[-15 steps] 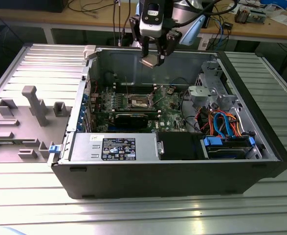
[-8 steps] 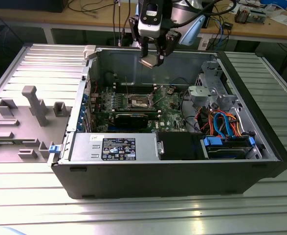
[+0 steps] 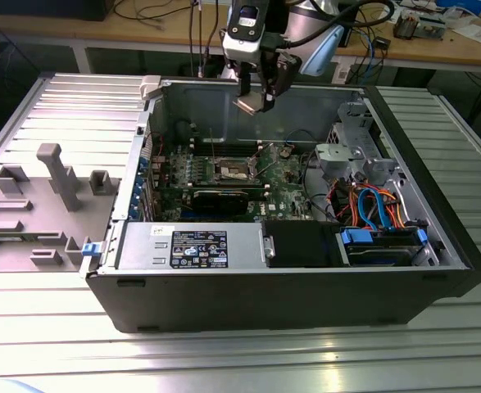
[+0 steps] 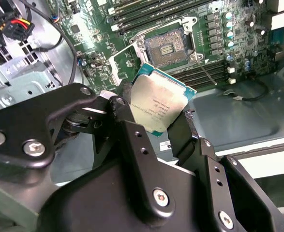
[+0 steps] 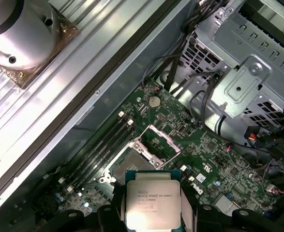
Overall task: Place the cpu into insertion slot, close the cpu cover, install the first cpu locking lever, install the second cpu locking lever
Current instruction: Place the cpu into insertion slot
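Note:
My gripper (image 3: 259, 97) hangs above the open computer case, shut on the cpu (image 3: 252, 104), a flat square chip with a silvery face. In both wrist views the black fingers (image 4: 125, 104) clamp two opposite edges of the cpu (image 4: 158, 99) (image 5: 152, 199). The insertion slot (image 4: 167, 48) (image 3: 232, 169) lies bare on the green board well below the chip. Its cpu cover (image 5: 159, 143), a silvery frame with a square window, stands flipped up beside the slot (image 5: 125, 163). A thin locking lever (image 4: 208, 73) sticks up next to the socket.
A grey labelled power supply box (image 3: 195, 246) and a black drive box (image 3: 301, 244) line the case's near side. A metal drive cage (image 3: 351, 147) and coloured cables (image 3: 371, 205) fill the exterior view's right. A grey fixture tray (image 3: 43, 196) lies outside, left.

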